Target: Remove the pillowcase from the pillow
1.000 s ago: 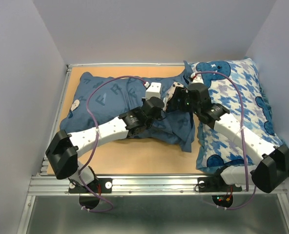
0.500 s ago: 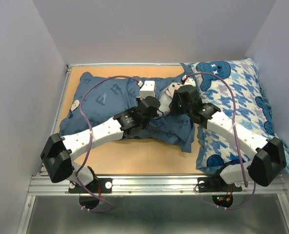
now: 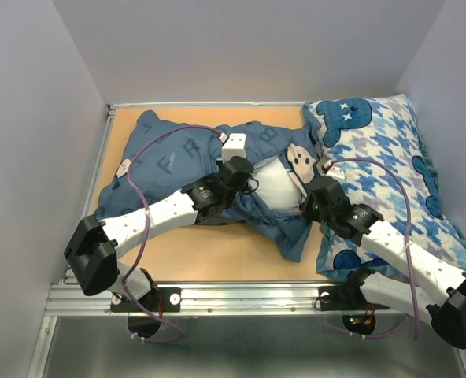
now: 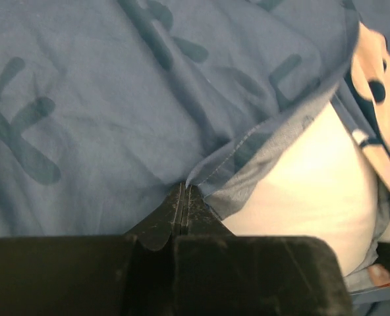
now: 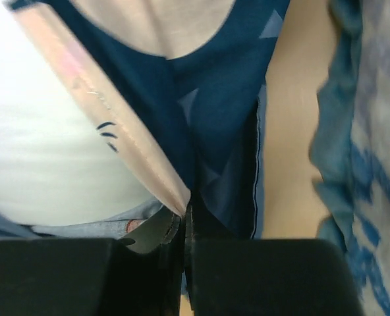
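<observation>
Wrist views show what overhead hides: my left gripper (image 4: pixel 184 197) clamped on the pillowcase (image 4: pixel 116 99) hem beside the pillow (image 4: pixel 313 184), my right gripper (image 5: pixel 184 220) on its opposite flap.

Two pillows (image 3: pixel 279 183) (image 3: pixel 382 150), one pillowcase (image 3: pixel 166 161), two hands (image 4: pixel 184 192) (image 5: pixel 185 212).

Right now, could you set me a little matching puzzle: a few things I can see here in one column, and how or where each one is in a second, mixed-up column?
Things:
1. pillowcase
2. white pillow
3. houndstooth pillow
4. left hand

States:
A. shut on a blue fabric hem
B. lying along the right side of the table
C. partly bared through an opening
D. dark blue, printed with letters

Pairs: 1-D, 2-C, 3-B, 4-A.
</observation>
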Action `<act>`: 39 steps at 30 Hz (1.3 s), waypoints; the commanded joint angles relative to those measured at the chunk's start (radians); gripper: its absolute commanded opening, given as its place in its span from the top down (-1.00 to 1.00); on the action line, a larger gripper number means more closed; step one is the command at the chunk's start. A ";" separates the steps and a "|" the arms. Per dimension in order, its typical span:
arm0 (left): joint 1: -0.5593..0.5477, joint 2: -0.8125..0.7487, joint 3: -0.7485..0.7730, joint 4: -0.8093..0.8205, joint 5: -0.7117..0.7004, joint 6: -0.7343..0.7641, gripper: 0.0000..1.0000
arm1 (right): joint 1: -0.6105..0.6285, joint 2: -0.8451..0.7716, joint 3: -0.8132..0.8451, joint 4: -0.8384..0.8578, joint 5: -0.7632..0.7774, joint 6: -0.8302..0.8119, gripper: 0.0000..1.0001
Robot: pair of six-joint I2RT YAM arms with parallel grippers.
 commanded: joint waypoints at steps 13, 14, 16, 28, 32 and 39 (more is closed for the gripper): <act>0.000 -0.016 0.036 0.036 0.132 0.083 1.00 | -0.041 -0.018 -0.508 0.844 -0.332 0.190 0.99; -0.002 -0.013 0.042 0.025 0.132 0.089 1.00 | -0.047 -0.018 -0.511 0.884 -0.344 0.184 0.99; -0.011 -0.003 0.061 -0.006 0.132 0.097 1.00 | -0.053 -0.019 -0.516 0.995 -0.387 0.168 0.99; -0.186 -0.007 0.286 -0.139 0.020 0.165 0.11 | -0.053 0.010 -0.476 1.083 -0.455 0.150 0.99; -0.241 0.041 0.346 -0.175 0.039 0.165 -0.18 | -0.053 0.021 -0.465 1.083 -0.452 0.150 0.99; -0.258 0.130 0.328 -0.196 -0.009 0.057 -0.36 | -0.053 0.013 -0.477 1.075 -0.427 0.176 0.99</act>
